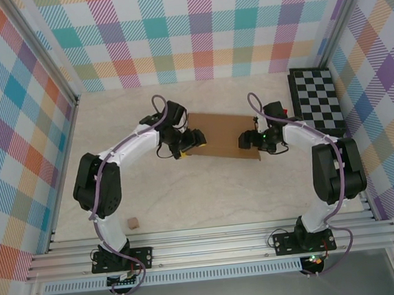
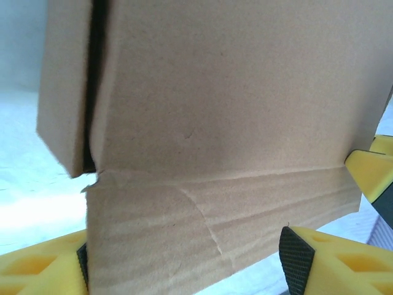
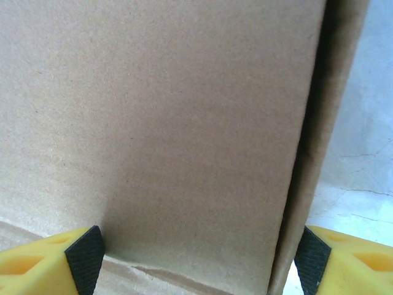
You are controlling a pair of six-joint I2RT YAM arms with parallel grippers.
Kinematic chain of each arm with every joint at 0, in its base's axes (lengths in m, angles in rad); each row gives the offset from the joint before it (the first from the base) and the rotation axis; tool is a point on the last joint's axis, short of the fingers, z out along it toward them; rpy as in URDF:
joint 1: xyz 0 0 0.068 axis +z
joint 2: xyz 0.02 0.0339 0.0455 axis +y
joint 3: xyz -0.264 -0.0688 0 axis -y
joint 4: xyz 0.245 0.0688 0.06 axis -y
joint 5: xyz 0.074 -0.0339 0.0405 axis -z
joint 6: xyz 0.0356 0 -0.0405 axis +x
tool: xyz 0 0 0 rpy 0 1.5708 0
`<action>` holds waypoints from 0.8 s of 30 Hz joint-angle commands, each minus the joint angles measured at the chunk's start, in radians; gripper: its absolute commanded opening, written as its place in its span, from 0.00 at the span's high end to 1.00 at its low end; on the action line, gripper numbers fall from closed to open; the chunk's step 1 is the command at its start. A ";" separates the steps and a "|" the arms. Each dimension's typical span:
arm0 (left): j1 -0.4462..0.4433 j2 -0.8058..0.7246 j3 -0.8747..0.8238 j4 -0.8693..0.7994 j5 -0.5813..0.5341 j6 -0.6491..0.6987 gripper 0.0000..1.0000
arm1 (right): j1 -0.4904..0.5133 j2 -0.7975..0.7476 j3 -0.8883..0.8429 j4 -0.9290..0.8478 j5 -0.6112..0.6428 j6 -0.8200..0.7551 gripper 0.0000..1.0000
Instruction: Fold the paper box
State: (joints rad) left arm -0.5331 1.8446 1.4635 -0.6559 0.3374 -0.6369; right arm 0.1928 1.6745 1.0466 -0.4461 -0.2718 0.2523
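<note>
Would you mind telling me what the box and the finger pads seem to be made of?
Box: looks like brown corrugated cardboard, matte, with faint ribbing and a pressed crease. Pads: black, perhaps rubber or foam, finely textured, set on smooth yellow plastic-looking fingers.

Paper box point(image 2: 233, 123), matt fibrous cardboard

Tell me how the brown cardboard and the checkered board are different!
The paper box is plain brown; the checkered board has black and white squares. The paper box lies in the middle, between the left gripper and the right gripper; the checkered board sits in the far right corner, away from both. Both look like flat rectangles.
</note>
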 commanded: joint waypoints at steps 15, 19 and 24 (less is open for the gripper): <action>-0.018 0.028 -0.021 -0.139 -0.179 0.221 0.27 | 0.008 -0.020 0.027 -0.099 0.082 -0.052 0.17; -0.017 0.028 -0.032 -0.141 -0.209 0.233 0.30 | 0.008 -0.045 0.055 -0.157 0.122 -0.069 0.17; -0.016 0.027 -0.049 -0.132 -0.219 0.235 0.30 | 0.008 -0.072 0.072 -0.223 0.180 -0.089 0.17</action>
State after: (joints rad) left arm -0.5365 1.8767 1.4414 -0.7788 0.1448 -0.4217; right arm 0.1967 1.6333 1.0908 -0.5888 -0.1448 0.1940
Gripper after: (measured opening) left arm 0.703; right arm 0.832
